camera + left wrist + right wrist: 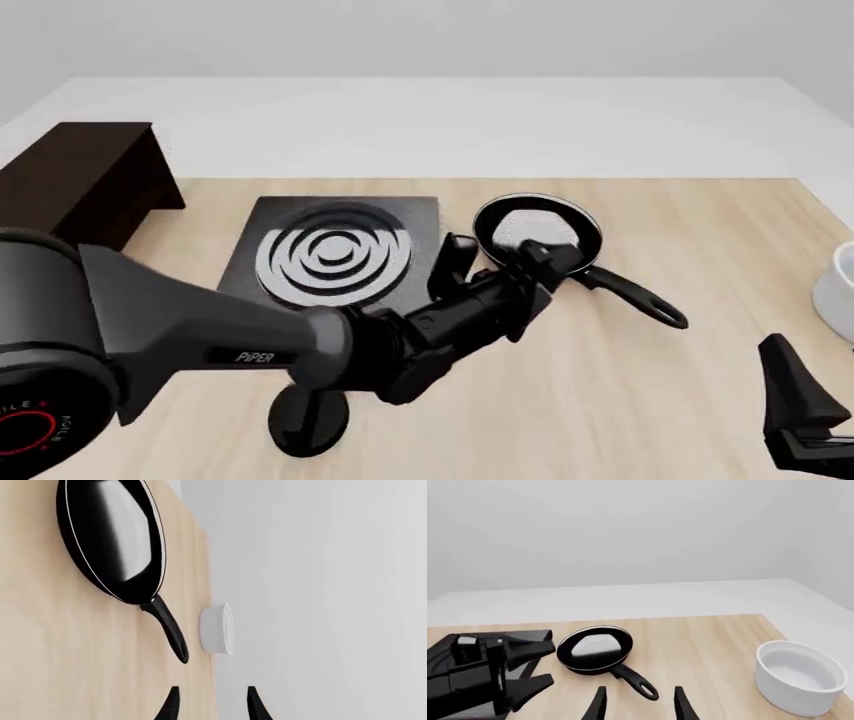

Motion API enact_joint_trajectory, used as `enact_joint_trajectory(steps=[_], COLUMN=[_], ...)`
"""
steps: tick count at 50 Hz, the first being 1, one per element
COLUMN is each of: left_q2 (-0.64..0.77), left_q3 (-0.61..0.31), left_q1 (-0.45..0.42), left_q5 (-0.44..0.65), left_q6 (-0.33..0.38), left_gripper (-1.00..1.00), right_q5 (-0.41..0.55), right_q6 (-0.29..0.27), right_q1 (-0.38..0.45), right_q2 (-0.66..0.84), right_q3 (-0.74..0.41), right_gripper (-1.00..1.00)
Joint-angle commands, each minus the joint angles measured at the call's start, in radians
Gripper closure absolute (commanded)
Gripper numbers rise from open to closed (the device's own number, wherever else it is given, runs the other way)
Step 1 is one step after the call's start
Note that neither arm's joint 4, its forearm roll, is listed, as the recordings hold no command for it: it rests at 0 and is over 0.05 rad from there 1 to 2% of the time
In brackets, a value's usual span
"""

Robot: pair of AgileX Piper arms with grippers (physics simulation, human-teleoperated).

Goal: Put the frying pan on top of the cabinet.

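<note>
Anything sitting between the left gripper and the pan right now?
Nothing visible does. The left gripper is open beside the frying pan, with only bare table between them. The stove plate lies on its other side.

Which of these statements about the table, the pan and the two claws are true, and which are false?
1. The frying pan sits on top of the cabinet. False: it lies on the table, right of the stove plate.
2. The left claw is open and holds nothing. True.
3. The pan's handle points toward the cabinet. False: it points away, to the right.
4. A white bowl stands near the table's right edge. True.
5. The right claw grips the handle. False: it is open, short of the handle.
</note>
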Motion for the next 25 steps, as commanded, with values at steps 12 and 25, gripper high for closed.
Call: enact_joint_trajectory(steps=[12,25], left_q2=[0.074,0.171], left_q3=[-0.093,-0.174], left_q1=[-0.008,-0.016], left_q5=[0.039,0.052], left_q6=[0.007,-0.001], left_gripper=[-1.00,-1.00], right_q5=[-0.002,-0.005], right_q6=[0.010,0.017], right_q1=[-0.001,-0.017], right_q2=[0.000,0.000], right_q3=[0.000,0.000], right_gripper=[-1.00,-1.00])
